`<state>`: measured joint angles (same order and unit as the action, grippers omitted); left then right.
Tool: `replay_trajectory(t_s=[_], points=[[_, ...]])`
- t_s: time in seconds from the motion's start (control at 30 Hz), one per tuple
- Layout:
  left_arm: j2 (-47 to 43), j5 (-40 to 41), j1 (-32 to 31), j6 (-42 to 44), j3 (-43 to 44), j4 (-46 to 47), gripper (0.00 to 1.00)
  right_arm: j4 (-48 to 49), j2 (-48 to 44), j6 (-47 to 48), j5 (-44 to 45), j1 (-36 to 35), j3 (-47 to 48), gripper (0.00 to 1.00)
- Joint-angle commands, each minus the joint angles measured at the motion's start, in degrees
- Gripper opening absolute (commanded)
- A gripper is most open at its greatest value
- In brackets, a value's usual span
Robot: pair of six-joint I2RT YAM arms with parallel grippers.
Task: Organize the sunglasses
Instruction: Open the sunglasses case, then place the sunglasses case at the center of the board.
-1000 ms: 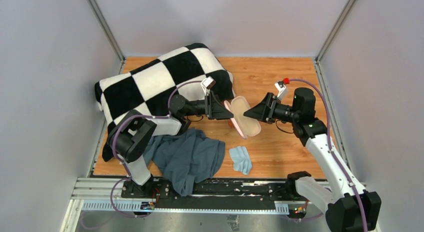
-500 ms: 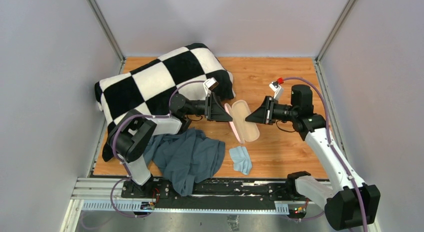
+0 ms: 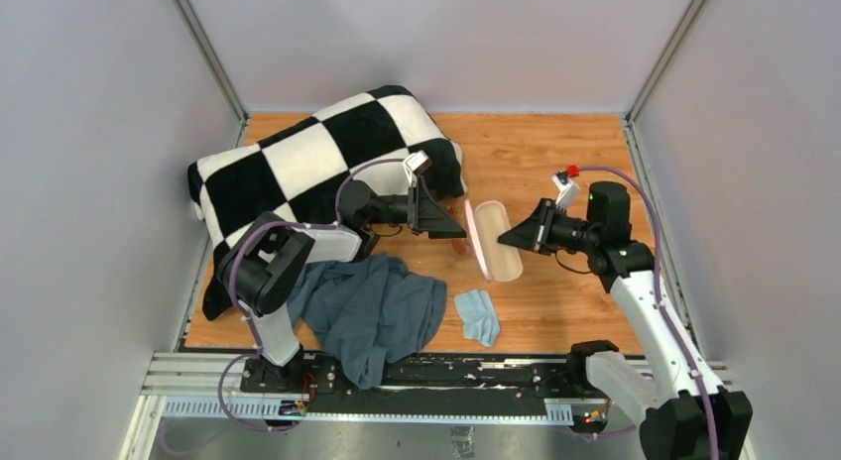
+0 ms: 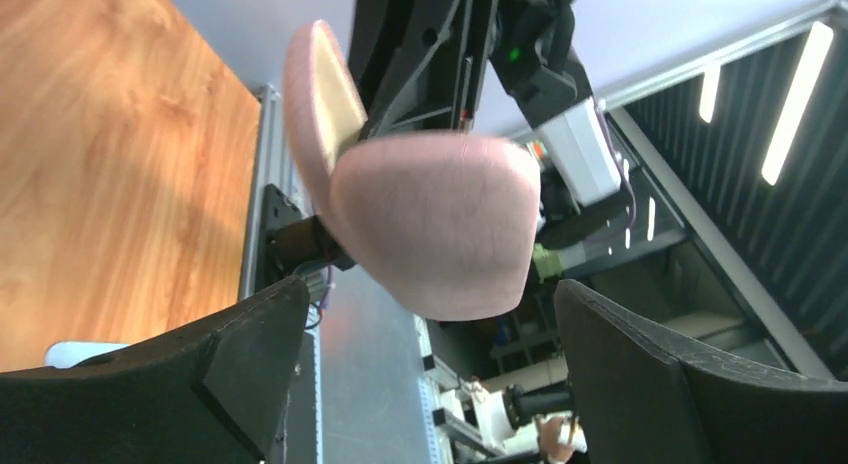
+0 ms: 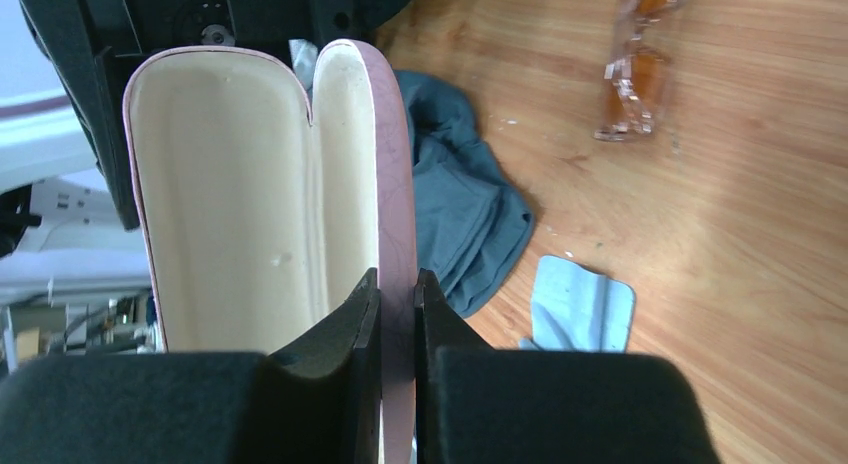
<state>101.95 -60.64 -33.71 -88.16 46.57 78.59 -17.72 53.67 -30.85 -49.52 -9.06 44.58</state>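
The left pincer point(image 3: 451, 229) gapes wide, facing the right pincer point(image 5: 397, 284), whose fingers clamp the pink case point(image 5: 250, 184).

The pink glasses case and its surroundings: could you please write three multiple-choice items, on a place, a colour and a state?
1. Where do the sunglasses lie?
A) inside the pink case
B) on the bare table
C) in the left tool
2. What colour is the pink case's lining?
A) cream
B) black
C) green
3. How is the left tool?
A) open
B) shut on the pink case
C) shut on the sunglasses
Answers: 1 B, they rest on the wood, apart from the case. 2 A, the open shells show cream inside. 3 A, its fingers stand wide; the right tool pinches one shell.
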Motion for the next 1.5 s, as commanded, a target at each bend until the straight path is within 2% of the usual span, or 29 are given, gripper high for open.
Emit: replay_trajectory(t_s=[0.0, 0.03, 0.13, 0.23, 0.37, 0.5, 0.67, 0.83, 1.03, 1.17, 1.33, 1.47], points=[[-3.31, 1.96, 2.33, 9.29, -1.30, -10.80, 1.00, -0.47, -5.15, -4.31, 3.04, 5.95, -3.91, 0.00], [-4.65, 2.52, 2.73, 13.06, -1.34, -15.69, 1.00, -0.47, -6.04, -4.79, 3.52, 7.46, -4.95, 0.00], [-10.02, 6.33, 2.78, 28.58, 0.69, -39.12, 1.00, -0.62, -8.26, -6.17, 6.16, 11.28, -7.72, 0.00], [-14.53, 13.19, 2.82, 41.50, 3.87, -60.06, 1.00, -0.78, -9.59, -7.14, 13.29, 12.52, -10.42, 0.00], [-18.92, 22.93, 2.78, 50.09, 6.25, -75.21, 1.00, 1.74, -9.30, -9.13, 22.28, 12.49, -13.61, 0.00], [-23.02, 33.38, 2.76, 55.02, 9.34, -90.33, 1.00, 12.14, -6.58, -13.89, 28.04, 12.49, -18.68, 0.00], [-30.13, 40.87, 2.70, 56.30, 9.60, -96.30, 1.00, 25.58, 3.46, -19.94, 32.17, 12.49, -22.97, 0.00], [-33.52, 42.47, 2.69, 55.84, 8.64, -97.11, 1.00, 35.06, 16.09, -22.44, 32.17, 11.41, -21.49, 0.00], [-34.34, 41.95, 2.69, 54.60, 7.61, -95.94, 1.00, 39.99, 24.35, -25.64, 38.80, 9.36, -20.26, 0.00], [-34.16, 42.08, 2.69, 54.73, 7.66, -96.04, 1.00, 38.77, 25.42, -26.36, 43.79, 6.19, -19.90, 0.00], [-32.48, 43.81, 2.60, 56.00, 9.09, -99.21, 1.00, 35.29, 22.34, -25.66, 46.56, 5.17, -21.13, 0.43], [-32.25, 44.62, 2.23, 55.90, 9.13, -99.13, 1.00, 30.47, 16.03, -22.30, 47.14, 5.15, -20.75, 0.62]])
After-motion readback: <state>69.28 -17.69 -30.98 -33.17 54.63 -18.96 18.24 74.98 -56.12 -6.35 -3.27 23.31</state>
